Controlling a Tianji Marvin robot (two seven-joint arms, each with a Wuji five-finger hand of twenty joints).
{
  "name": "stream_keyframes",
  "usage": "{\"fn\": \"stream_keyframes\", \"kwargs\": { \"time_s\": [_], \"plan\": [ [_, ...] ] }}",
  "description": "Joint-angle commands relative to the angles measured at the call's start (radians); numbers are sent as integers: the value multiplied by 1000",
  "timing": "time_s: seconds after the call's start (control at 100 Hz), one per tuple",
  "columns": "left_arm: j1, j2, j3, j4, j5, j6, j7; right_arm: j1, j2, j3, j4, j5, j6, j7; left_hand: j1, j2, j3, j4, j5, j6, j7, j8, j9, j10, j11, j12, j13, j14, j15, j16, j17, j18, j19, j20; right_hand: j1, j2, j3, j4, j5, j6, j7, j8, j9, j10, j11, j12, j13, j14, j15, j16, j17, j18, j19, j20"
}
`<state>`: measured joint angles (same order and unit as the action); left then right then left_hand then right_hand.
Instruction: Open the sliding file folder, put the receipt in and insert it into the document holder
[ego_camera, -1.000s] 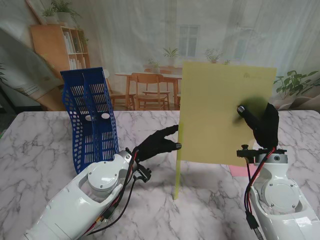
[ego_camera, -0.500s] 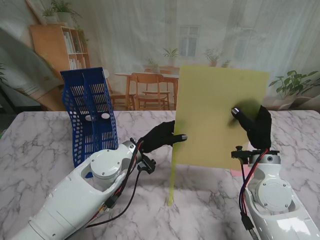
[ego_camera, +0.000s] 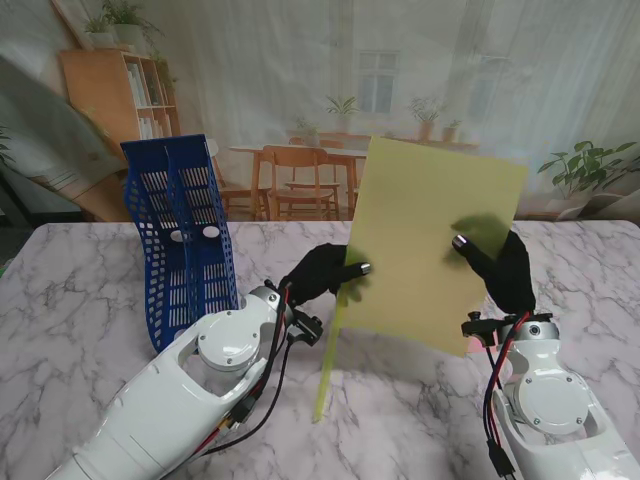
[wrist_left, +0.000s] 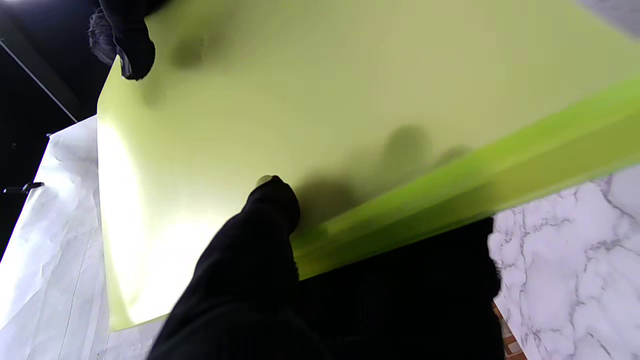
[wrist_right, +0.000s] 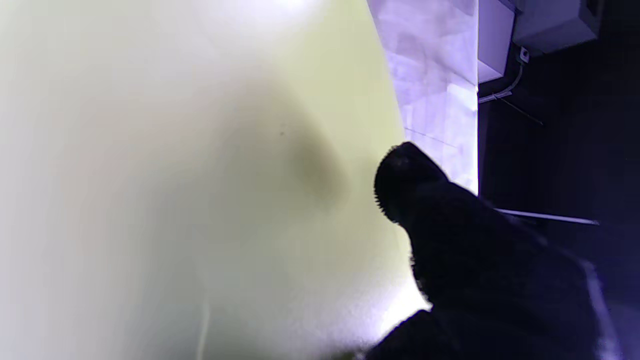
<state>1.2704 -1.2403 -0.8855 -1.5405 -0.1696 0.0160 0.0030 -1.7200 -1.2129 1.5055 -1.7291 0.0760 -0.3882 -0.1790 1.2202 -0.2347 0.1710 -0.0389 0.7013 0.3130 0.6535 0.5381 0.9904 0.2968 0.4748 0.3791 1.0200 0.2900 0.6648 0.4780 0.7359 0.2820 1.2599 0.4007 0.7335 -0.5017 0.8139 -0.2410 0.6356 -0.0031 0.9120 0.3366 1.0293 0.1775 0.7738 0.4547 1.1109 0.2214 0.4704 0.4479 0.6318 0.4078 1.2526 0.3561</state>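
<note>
Both hands were on the yellow-green plastic sheet folder (ego_camera: 425, 240), held upright.
Its green spine bar (ego_camera: 326, 365) slanted down-left; left hand (ego_camera: 322, 272) and right hand (ego_camera: 498, 266) fingers were at opposite edges.

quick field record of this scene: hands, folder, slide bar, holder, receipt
left hand: shut on slide bar
right hand: opening, loose around folder
folder: yellow-green, held up off the table, tilted
slide bar: green, partly off the folder's left edge
holder: blue mesh, standing at left, apart from the folder
receipt: pink, on table behind right wrist
</note>
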Motion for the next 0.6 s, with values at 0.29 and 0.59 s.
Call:
{"fn": "stream_keyframes", "kwargs": {
  "time_s": [0.29,0.59],
  "plan": [
    [11,-4,-9,-8,-6,8,8,-114,61,91,-38,23,46,228,71,18,81,2,28,-61,33,15,39,14,20,11,49,37,26,-7,87,-70,65,-36,-5,14,205,158,-223,42,-349,81,-404,-13,-125,-105,-304,-6,-131,-93,-212,-22,-113,-41],
    [10,-5,-13,-17,-5,22,12,-160,95,144,-36,11,49,371,71,20,81,2,24,-61,36,15,36,14,22,11,46,36,27,-10,86,-70,68,-47,108,-174,653,266,-476,-29,-384,-22,-614,-96,-227,-156,-495,-75,-201,-162,-352,-99,-208,-64]
  ]
}}
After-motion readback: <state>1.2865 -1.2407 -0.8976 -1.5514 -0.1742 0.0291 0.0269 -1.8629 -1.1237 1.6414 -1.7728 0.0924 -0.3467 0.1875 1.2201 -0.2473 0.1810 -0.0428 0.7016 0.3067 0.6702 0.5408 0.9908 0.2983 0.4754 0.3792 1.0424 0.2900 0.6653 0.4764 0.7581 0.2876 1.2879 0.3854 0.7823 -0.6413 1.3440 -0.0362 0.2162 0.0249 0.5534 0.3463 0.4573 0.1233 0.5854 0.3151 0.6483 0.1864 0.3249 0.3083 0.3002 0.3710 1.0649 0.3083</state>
